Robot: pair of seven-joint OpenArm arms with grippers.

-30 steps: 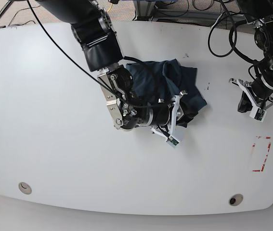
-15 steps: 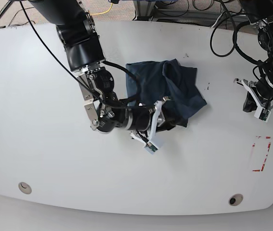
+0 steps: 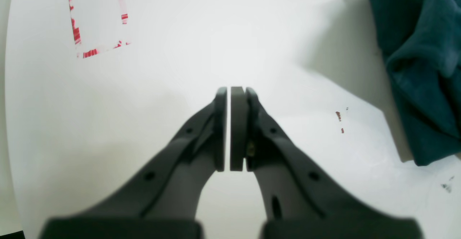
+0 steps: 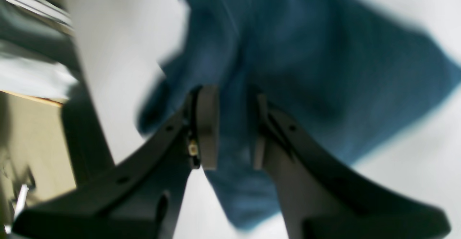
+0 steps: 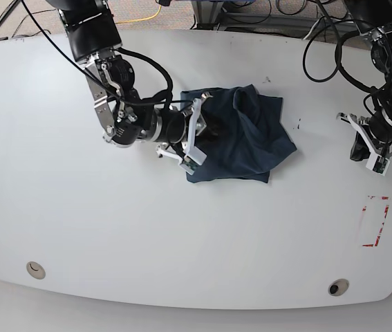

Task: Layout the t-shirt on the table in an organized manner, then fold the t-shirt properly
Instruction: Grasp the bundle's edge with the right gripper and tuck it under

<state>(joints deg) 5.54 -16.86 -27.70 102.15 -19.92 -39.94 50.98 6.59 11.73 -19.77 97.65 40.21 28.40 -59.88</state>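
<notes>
Standing at the near edge, one entry per item, nearest first. Table (image 5: 182, 242): white top, two grommet holes (image 5: 36, 270) along the front, a red dashed rectangle (image 5: 374, 221) at the front right, bare surface between them. T-shirt (image 5: 240, 135): dark navy-teal, lying mid-table toward the far side as a crumpled, overlapping heap; no sleeve, collar or hem can be picked out as spread, and ridges and doubled layers run through it. Right gripper (image 5: 199, 131): above the heap's left edge, its jaws narrowly parted with blue cloth beneath them in the blurred right wrist view (image 4: 230, 131), and it holds nothing. Left gripper (image 5: 370, 146): well apart from the cloth, over bare table above the red mark, jaws pressed together and carrying nothing, as the left wrist view (image 3: 230, 129) shows, with only the shirt's edge (image 3: 421, 69) at the side of that view. Status, by judgement: layout stage is barely begun; the garment is not yet flattened or squared. Outstanding: spreading the body, drawing out both sleeves, smoothing wrinkles, then every fold. No fold counts as done.
</notes>
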